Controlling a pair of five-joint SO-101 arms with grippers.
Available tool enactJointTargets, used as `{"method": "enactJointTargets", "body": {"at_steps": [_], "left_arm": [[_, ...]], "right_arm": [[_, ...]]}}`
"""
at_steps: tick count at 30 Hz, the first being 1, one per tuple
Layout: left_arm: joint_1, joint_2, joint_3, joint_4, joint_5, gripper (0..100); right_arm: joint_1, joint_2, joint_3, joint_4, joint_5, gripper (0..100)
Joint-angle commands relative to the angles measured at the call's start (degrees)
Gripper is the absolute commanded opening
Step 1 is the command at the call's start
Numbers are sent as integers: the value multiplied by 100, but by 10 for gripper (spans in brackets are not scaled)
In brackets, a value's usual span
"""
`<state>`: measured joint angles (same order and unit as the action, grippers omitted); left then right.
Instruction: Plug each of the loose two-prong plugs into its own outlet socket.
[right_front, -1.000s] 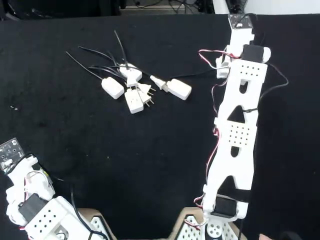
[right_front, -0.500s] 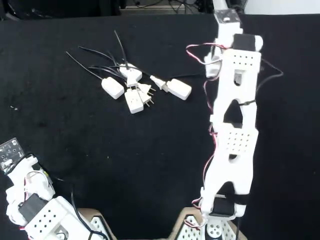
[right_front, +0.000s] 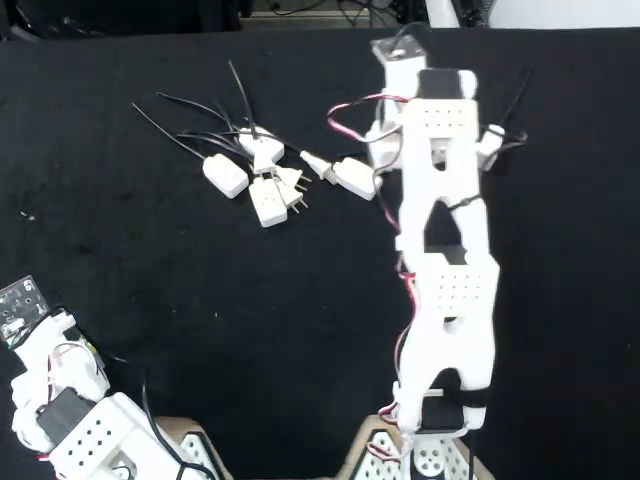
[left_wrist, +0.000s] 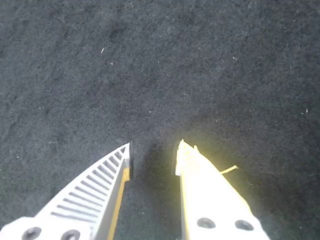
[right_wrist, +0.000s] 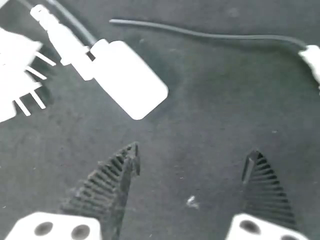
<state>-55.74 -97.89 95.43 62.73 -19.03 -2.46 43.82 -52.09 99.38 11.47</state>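
Just ahead of the right hand (right_wrist: 192, 160), spread wide and gripping nothing: a white outlet block (right_wrist: 127, 85), close but not touching, nearer one fingertip than the other. Long axis slantwise to the line between the fingertips, so not squared up for a pinch across its width. Already mated, by the look of it, with a white plug (right_wrist: 55, 30) at its far end, black cord trailing away behind. From above, tucked just beside the forward end of the right arm, on its left.

Farther left, beyond that mated pair: the cluster with the likely work to do. A second outlet block (right_front: 226, 176), a third outlet block (right_front: 267, 201), and just beside the third a loose two-prong plug (right_front: 291, 186), prongs bare and pointing toward the right arm. Black cords (right_front: 190, 130) fanned out behind, apt to drag or snag.

Right arm clearly the nearer; mated pair squarely between it and the cluster.

On the right hand's other side, a white cord end (right_wrist: 314, 56); plug or not, cannot tell.

Left hand (left_wrist: 152, 150) empty, fingers parted a little, low over bare black tabletop (left_wrist: 200, 60), well apart from everything.
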Motion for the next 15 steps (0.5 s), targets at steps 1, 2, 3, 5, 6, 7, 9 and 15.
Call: {"method": "enactJointTargets", "body": {"at_steps": [1, 2, 3, 5, 6, 7, 9, 15], "left_arm": [[-22, -44, -31, -26, 44, 159], [-22, -44, -31, -26, 44, 159], [-22, -44, -31, -26, 44, 159], [-22, -44, -31, -26, 44, 159], [-22, -44, -31, -26, 44, 159], [-22, -44, -31, -26, 44, 159], [-22, -44, -31, -26, 44, 159], [-22, -44, -31, -26, 44, 159]], "right_arm": [[-167, -497, -13, 141, -70, 318], [-211, -497, -13, 141, -70, 318], [-273, -497, -13, 141, -26, 318], [-378, -497, 13, 141, 114, 318], [-448, -488, 13, 141, 281, 318], [-501, -479, 13, 141, 457, 318], [-527, -462, 13, 141, 747, 318], [-527, -497, 409, 141, 826, 309]]}}
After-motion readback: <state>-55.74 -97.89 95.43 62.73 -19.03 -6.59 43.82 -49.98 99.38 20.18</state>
